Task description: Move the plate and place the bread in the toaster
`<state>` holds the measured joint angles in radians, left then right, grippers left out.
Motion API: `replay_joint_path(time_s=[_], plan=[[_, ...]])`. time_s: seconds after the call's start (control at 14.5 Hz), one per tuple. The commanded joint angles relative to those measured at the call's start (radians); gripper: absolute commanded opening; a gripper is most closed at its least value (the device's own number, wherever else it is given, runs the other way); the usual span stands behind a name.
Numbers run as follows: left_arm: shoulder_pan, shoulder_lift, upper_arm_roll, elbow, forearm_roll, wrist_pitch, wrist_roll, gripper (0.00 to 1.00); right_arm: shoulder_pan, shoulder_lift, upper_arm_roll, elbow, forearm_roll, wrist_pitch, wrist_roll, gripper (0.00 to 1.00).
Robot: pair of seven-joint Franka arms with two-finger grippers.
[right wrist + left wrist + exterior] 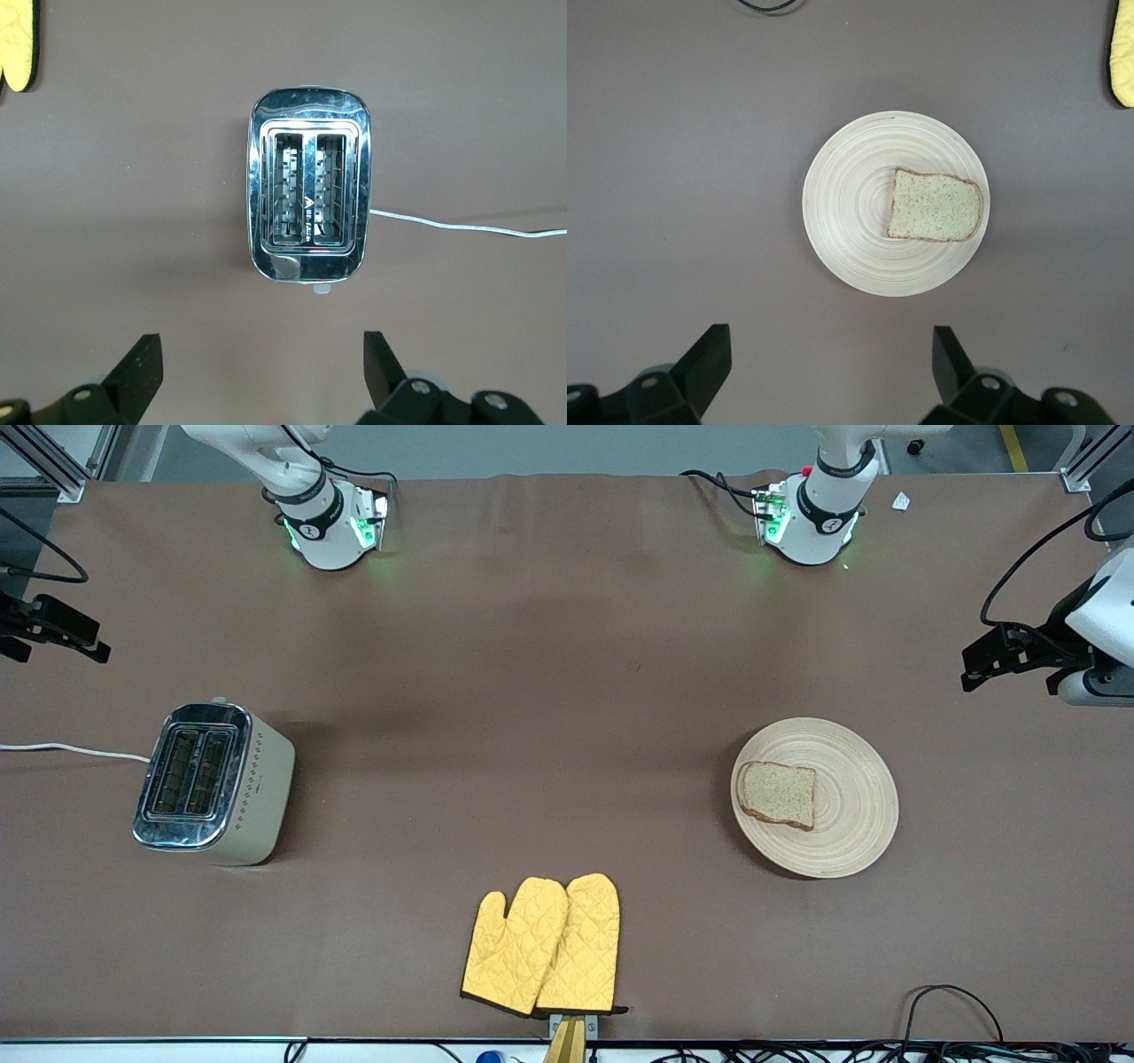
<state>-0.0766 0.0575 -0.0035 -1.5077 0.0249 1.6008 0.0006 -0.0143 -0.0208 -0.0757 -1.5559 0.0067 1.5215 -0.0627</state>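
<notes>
The pale wooden plate (858, 808) lies toward the left arm's end of the table, and the bread (778, 794) lies flat on it, off centre. The chrome-topped toaster (213, 784) stands toward the right arm's end with both slots up and empty. My left gripper (974, 670) hangs open over bare table beside the plate. In the left wrist view the plate (850, 204) and bread (935, 206) lie ahead of the wide-open left gripper (831, 341). My right gripper (89, 639) hangs open over the table near the toaster (308, 186), with nothing in the right gripper (261, 350).
Two yellow oven mitts (545, 946) lie at the table's front edge, midway between toaster and plate. The toaster's white cord (71, 750) runs off toward the right arm's end. Black cables (948, 1001) loop at the front edge near the plate's end.
</notes>
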Motion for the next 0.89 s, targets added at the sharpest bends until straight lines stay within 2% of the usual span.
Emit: replay_joint_path(time_s=[0.0, 0.55, 0.62, 0.83], plan=[[-0.002, -0.002, 0.003, 0.003, -0.003, 0.001, 0.002, 1.00, -0.007, -0.005, 0.008, 0.002, -0.010, -0.001, 0.001, 1.00], [0.014, 0.022, 0.010, 0.003, -0.023, 0.002, 0.006, 1.00, -0.010, -0.005, 0.008, 0.002, -0.010, 0.000, 0.000, 1.00], [0.046, 0.037, 0.014, 0.004, -0.037, 0.002, 0.012, 1.00, -0.010, -0.005, 0.008, 0.002, -0.010, 0.000, 0.000, 1.00], [0.208, 0.122, 0.014, 0.004, -0.185, 0.010, 0.169, 1.00, -0.010, -0.007, 0.008, 0.002, -0.010, 0.000, 0.000, 1.00]])
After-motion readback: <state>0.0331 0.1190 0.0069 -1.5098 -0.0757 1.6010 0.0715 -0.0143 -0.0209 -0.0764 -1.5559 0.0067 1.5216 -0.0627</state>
